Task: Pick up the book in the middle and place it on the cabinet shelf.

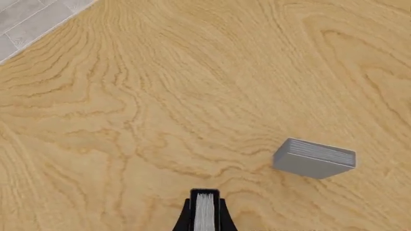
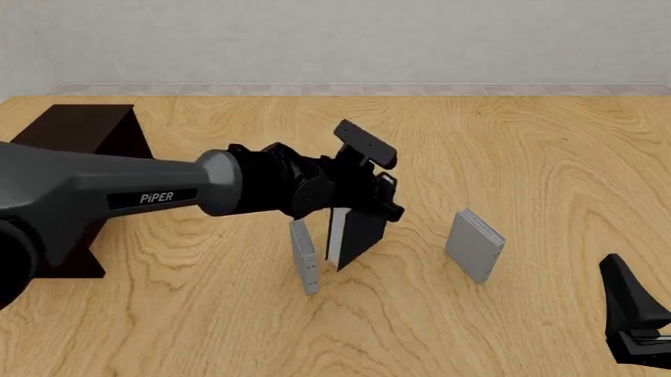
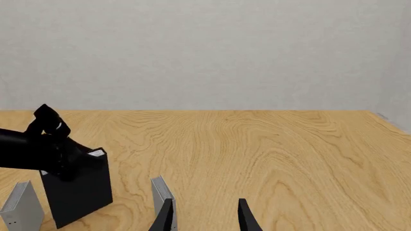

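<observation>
Left gripper (image 2: 367,206) is clamping the black book (image 2: 351,236) by its top edge, holding it tilted and lifted off the table (image 2: 545,157) between 2 grey books: one (image 2: 304,256) just beside it, the other (image 2: 474,244) further right. Dark cabinet shelf (image 2: 78,129) is sitting well apart at far left; right gripper (image 3: 204,216) is idling near the table's right edge, fingers spread on nothing

We seem to be in a bare simulated test room, not a lived-in home or shop. A broad light-wood table (image 2: 524,157) fills the scene. Beyond the table's far edge we see a plain pale grey wall (image 3: 205,48), and past one table corner, grey floor tiles (image 1: 26,19). Surfaces look flat, clean and rendered, with no clutter.
</observation>
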Controlling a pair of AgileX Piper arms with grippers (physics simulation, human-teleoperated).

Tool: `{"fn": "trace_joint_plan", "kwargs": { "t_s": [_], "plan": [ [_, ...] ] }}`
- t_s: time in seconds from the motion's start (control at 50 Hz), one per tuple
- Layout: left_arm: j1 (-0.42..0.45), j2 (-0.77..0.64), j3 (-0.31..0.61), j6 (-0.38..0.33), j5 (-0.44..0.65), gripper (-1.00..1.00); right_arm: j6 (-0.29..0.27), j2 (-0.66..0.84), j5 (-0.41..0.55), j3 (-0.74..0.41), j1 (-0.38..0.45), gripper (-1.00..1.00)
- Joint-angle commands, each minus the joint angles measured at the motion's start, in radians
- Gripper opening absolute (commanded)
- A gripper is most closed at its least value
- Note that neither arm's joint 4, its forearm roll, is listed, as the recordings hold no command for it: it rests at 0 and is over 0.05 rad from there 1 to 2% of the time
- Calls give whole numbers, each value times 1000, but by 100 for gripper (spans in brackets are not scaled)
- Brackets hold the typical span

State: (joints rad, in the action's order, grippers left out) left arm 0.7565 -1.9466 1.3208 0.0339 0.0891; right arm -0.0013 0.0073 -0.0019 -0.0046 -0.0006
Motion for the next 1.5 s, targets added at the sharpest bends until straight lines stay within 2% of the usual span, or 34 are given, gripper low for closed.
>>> {"fn": "trace_joint_plan", "kwargs": {
  "t_s": [0.02,0.32,0.64,0.96,1.16,1.18,1.28,1.44,1.5],
  "plan": [
    [20,-12,-12,-53,5,-100,0,0,0,0,0,100],
    [0,60,34,-96,22,-100,0,0,0,0,0,100],
    [-7,115,55,-108,32,-100,0,0,0,0,0,100],
    [-41,167,134,-131,79,-100,0,0,0,0,0,100],
    [-65,210,181,-164,112,-100,0,0,0,0,0,100],
    [-76,222,184,-187,111,-100,0,0,0,0,0,100],
    [-75,250,184,-180,124,-100,0,0,0,0,0,100],
    [-132,290,211,-225,135,-100,0,0,0,0,0,100],
    [-141,315,195,-257,131,-100,0,0,0,0,0,100]
  ]
}}
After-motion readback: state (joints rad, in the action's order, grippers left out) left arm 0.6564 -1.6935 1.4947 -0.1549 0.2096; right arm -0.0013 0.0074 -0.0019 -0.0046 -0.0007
